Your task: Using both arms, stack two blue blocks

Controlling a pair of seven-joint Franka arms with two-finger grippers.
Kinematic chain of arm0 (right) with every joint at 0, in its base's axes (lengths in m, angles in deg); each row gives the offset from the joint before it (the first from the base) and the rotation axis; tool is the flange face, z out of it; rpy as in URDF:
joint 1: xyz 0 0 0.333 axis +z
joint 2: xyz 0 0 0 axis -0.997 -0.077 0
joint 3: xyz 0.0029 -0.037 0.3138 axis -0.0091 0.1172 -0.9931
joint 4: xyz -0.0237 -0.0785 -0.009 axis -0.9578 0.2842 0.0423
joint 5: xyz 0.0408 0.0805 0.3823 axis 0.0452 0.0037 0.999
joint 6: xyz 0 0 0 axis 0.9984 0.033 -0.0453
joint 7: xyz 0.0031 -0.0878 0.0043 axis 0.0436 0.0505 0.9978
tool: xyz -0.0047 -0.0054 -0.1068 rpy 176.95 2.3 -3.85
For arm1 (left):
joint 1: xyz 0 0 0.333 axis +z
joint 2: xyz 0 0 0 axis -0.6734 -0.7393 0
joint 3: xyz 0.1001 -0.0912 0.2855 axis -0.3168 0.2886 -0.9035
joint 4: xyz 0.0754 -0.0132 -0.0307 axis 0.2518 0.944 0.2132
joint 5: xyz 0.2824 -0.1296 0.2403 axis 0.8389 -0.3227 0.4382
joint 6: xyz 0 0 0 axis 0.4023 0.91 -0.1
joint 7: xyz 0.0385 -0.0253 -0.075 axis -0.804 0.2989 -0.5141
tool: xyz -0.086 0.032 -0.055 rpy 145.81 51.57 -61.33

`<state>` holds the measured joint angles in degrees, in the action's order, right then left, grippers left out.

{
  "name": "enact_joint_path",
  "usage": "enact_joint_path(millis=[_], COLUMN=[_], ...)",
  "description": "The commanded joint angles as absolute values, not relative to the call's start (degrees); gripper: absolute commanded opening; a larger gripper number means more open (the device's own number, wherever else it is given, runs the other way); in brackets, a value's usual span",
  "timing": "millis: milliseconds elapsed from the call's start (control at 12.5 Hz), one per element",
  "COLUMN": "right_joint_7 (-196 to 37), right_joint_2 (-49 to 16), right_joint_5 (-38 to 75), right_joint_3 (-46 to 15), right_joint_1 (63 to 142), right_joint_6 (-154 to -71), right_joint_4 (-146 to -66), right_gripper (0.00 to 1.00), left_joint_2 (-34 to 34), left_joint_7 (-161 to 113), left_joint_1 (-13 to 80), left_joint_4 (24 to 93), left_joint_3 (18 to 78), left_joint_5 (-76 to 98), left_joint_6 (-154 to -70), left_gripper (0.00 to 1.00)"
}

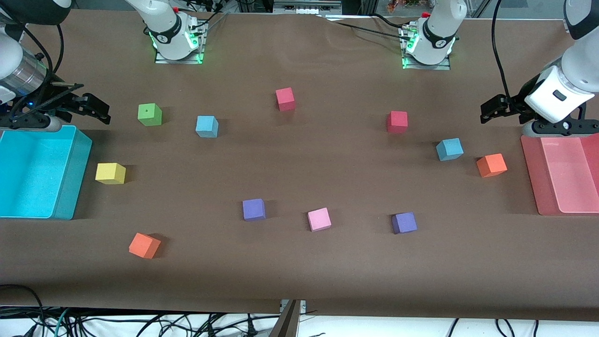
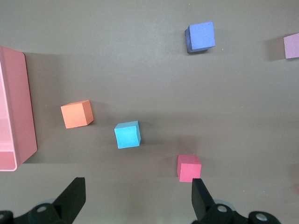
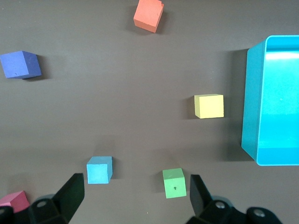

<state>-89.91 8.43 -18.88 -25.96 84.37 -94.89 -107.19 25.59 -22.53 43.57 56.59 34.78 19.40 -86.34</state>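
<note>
One sky-blue block (image 1: 207, 126) sits toward the right arm's end, beside a green cube (image 1: 149, 114); it also shows in the right wrist view (image 3: 99, 170). The other sky-blue block (image 1: 449, 149) sits toward the left arm's end, beside an orange cube (image 1: 491, 165); it also shows in the left wrist view (image 2: 127, 134). My right gripper (image 1: 96, 108) hangs open and empty over the table by the cyan bin (image 1: 70, 187). My left gripper (image 1: 491, 110) hangs open and empty over the table by the pink tray (image 1: 533, 178). Both grippers are well apart from the blocks.
Loose cubes lie about: two red (image 1: 285, 99) (image 1: 397, 121), two purple (image 1: 253, 209) (image 1: 404, 223), one pink (image 1: 319, 219), one yellow (image 1: 110, 173), another orange (image 1: 144, 245). The bin and tray stand at the table's two ends.
</note>
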Motion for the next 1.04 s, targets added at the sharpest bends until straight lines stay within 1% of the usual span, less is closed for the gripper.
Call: enact_joint_path(millis=[0,399,957], right_joint_7=[-89.3,-89.1,-89.1], right_joint_2=[7.9,8.0,8.0], right_joint_5=[-18.5,-18.6,-18.6], right_joint_3=[-25.1,-25.1,-25.1], right_joint_1=[85.1,85.1,85.1], right_joint_6=[-93.5,-93.5,-93.3], right_joint_4=[-105.4,-105.6,-105.4], right_gripper=[1.00,1.00,1.00], left_joint_2=[24.9,24.9,24.9], left_joint_7=[-22.7,-22.1,-20.2], left_joint_1=[43.3,43.4,43.4], left_joint_4=[54.9,54.9,54.5], left_joint_3=[34.8,34.6,34.1], left_joint_5=[20.6,20.5,19.8], left_joint_6=[-84.5,-84.3,-81.4], left_gripper=[1.00,1.00,1.00])
